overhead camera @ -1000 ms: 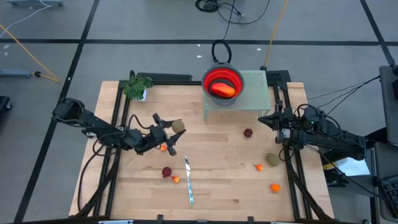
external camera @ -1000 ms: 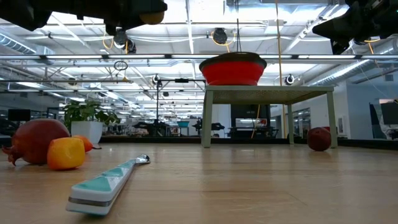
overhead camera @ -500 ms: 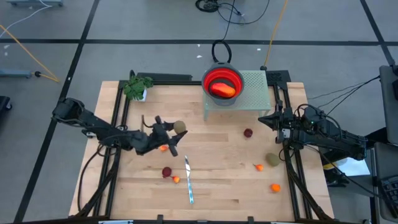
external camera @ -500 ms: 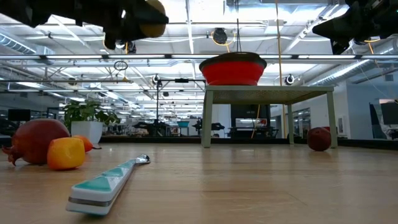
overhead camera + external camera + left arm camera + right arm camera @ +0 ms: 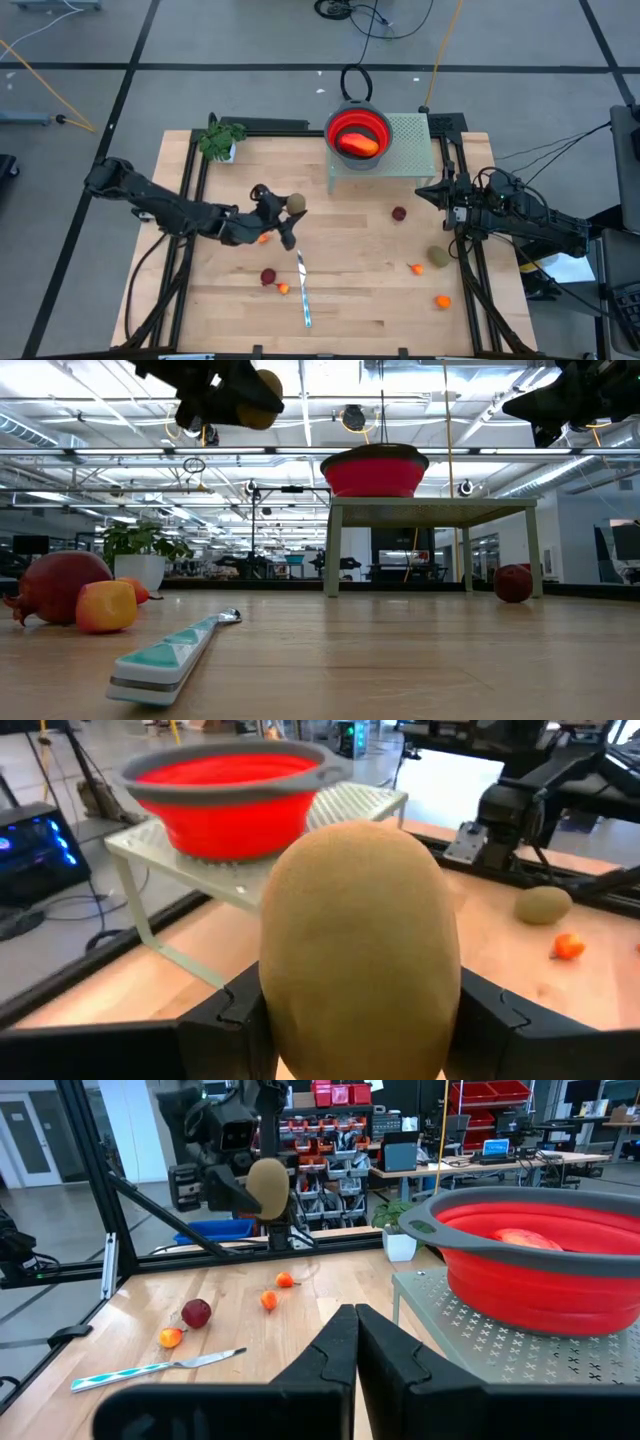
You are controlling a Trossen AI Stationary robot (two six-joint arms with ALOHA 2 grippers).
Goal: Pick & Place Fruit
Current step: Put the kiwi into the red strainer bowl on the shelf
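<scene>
One kiwi [image 5: 296, 204] is up off the table, clamped between the fingers of your left gripper [image 5: 288, 208] — the left wrist view shows the brown oval [image 5: 358, 945] filling the gap between both dark fingers [image 5: 222, 1018]. In the low view it hangs high above the wood, higher than the top of the red bowl [image 5: 374, 470]. From above, the gripper sits over the middle-left of the table [image 5: 350, 300], between the potted plant [image 5: 220, 139] and the bowl's stand, well short of the bowl.

Your red collapsible bowl [image 5: 359, 135] rests on the pale green perforated stand [image 5: 410, 145] at the table's back edge, with one orange-red piece [image 5: 357, 143] lying inside it.

Your right gripper [image 5: 433, 190] waits at the table's right edge, fingers pressed together and holding nothing — the right wrist view shows them meeting with no gap [image 5: 352, 1342].

The rest of the fruit lies loose on the wood: a dark red ball [image 5: 268, 276] with a small orange bit [image 5: 283, 288] just beside it, another orange bit [image 5: 263, 238] partly under the left arm, a second dark red ball [image 5: 399, 213] right of centre, a second kiwi [image 5: 438, 256] near the right edge with a tiny orange piece [image 5: 415, 267] beside it, and one more orange piece [image 5: 442, 300] nearer the front. The knife [image 5: 303, 290] lies just right of the first red ball.
</scene>
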